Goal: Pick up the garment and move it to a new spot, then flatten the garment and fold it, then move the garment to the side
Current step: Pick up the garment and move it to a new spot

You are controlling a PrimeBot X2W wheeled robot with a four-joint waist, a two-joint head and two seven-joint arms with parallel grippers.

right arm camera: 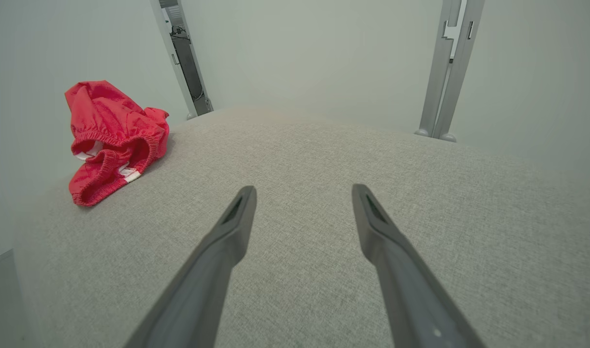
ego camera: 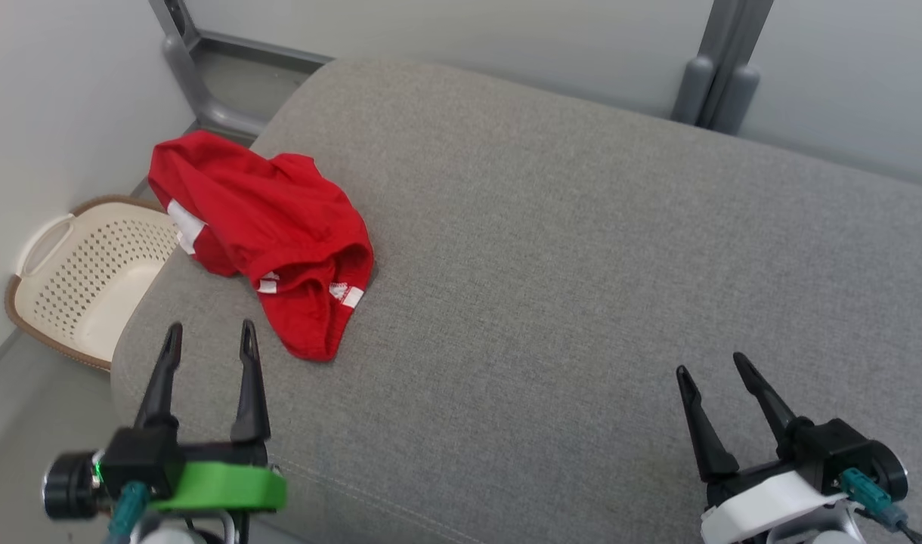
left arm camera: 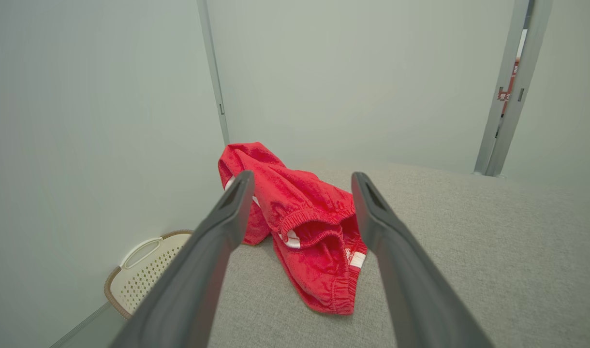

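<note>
A wide grey cushion (ego camera: pixel 582 264) lay before the robot, with a cream laundry basket (ego camera: pixel 91 287) on the floor off its left edge. The red garment (ego camera: pixel 272 234) sat crumpled at that edge. Its long axis ran from the edge toward the robot, waistband opening nearest. The left tool (ego camera: pixel 210 336) hovered released just short of it, seemingly lined up to grab. The right tool (ego camera: pixel 710 366) waited released, well apart.

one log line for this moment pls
stage: pre-pick | garment: red, crumpled, untouched, on grey cushion | left hand: open, short of garment | right hand: open, empty
</note>
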